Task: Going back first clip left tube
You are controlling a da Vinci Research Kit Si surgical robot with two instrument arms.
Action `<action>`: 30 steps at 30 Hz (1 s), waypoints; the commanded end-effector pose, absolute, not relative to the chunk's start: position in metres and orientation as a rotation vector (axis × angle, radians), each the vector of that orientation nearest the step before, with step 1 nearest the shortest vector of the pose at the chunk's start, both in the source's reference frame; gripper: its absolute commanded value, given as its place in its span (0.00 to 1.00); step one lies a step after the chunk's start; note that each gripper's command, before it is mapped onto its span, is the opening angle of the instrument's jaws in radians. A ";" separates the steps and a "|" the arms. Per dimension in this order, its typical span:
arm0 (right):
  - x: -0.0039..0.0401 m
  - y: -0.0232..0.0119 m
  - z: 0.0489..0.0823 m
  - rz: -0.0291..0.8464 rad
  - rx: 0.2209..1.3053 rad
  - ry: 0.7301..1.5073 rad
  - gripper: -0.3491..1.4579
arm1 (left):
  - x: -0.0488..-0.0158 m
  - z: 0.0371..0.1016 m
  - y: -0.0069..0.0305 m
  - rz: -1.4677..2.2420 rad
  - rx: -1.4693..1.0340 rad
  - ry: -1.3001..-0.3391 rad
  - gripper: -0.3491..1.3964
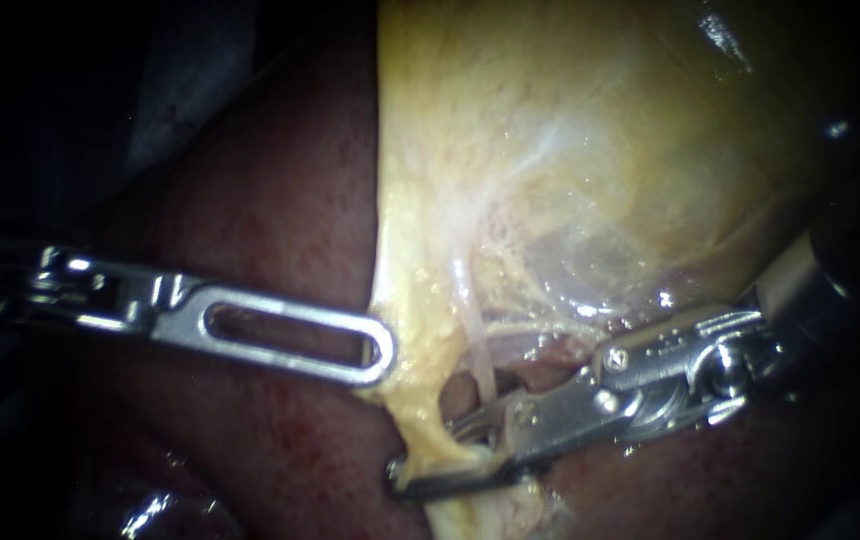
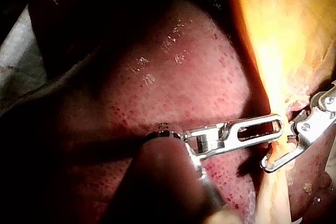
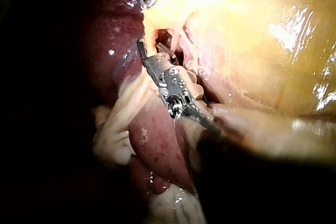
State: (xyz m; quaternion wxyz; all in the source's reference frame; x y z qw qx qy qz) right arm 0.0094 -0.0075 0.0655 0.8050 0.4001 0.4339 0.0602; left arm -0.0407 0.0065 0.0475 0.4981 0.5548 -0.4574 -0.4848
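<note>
Delicate work: the pale thin tube (image 1: pixel 477 345) hangs at the lower edge of the yellow gallbladder (image 1: pixel 600 150), over the dark red liver (image 1: pixel 280 200).
The shiny steel right instrument (image 1: pixel 425 455) stands open, and the tube runs down to its jaws, with a yellow strand in their gap. I see no clip. The slotted steel left instrument (image 1: pixel 375 352) looks closed on the gallbladder's edge. The tube looks soft, slick and easily torn, so I'd take it mid-length, squarely, never tugging.

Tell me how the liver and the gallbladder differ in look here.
The liver is dark red with fine red speckles; the gallbladder is pale yellow. The gallbladder carries whitish strands running down toward its lower edge; the liver shows none. The left instrument lies across the liver, and only its tip reaches the gallbladder's edge. Both glisten wet.
</note>
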 end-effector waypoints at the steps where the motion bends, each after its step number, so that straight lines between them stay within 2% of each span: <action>1: 0.0094 -0.0075 0.0656 0.128 0.857 0.929 0.00 | -0.0407 0.0475 0.0065 -1.174 1.343 -1.107 0.00; 13: 0.0094 -0.0076 0.0654 0.126 0.858 0.929 0.00 | -0.0407 0.0475 0.0065 -1.174 1.343 -1.107 0.00; 16: 0.0095 -0.0076 0.0653 0.127 0.858 0.929 0.18 | -0.0407 0.0475 0.0065 -1.174 1.343 -1.107 0.00; 21: 0.0095 -0.0073 0.0652 0.104 0.832 0.947 0.38 | -0.0407 0.0475 0.0065 -1.173 1.343 -1.107 0.00; 26: 0.0094 -0.0070 0.0652 0.111 0.766 0.972 0.45 | -0.0407 0.0475 0.0065 -1.173 1.343 -1.107 0.00; 30: 0.0094 -0.0068 0.0651 0.103 0.760 0.977 0.46 | -0.0407 0.0475 0.0065 -1.173 1.343 -1.107 0.00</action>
